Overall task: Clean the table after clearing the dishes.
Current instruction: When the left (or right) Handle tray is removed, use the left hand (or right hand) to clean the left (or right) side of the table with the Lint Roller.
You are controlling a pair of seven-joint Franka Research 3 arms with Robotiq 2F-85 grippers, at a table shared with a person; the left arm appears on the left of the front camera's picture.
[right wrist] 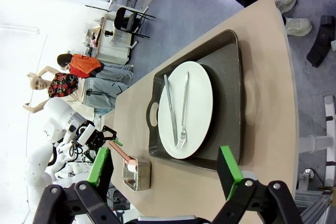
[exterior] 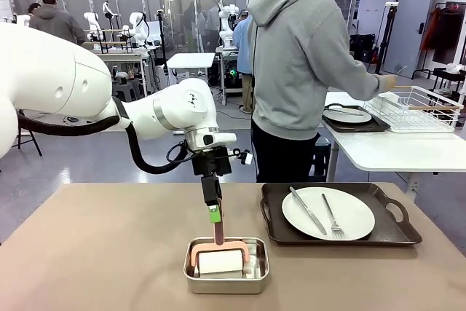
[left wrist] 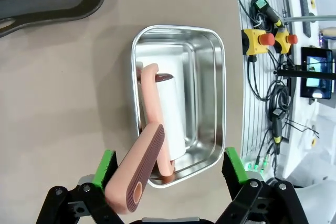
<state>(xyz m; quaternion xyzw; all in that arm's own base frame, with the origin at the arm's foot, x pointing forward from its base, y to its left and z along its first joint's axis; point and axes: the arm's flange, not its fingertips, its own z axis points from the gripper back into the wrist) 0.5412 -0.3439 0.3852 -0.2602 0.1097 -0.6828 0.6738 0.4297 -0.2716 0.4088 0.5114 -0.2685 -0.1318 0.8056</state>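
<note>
Shallow rectangular steel pan [exterior: 226, 285] sits on the tan matte desk [exterior: 102, 253], holding a white cleaning roller [exterior: 220, 261] whose salmon-pink handle [exterior: 219, 232] slants up between the pads of the left gripper [exterior: 215, 213]. Its jaws stand wide, clamping nothing, and the handle leans near one pad, so closing off-centre could twist the roller or drag the pan. The right gripper [right wrist: 165, 167] hovers wide open and empty. A round white plate [exterior: 328, 213] with knife and fork lies uncleared on its dark brown tray [exterior: 271, 225] beside the pan; rolling now risks striking it.
</note>
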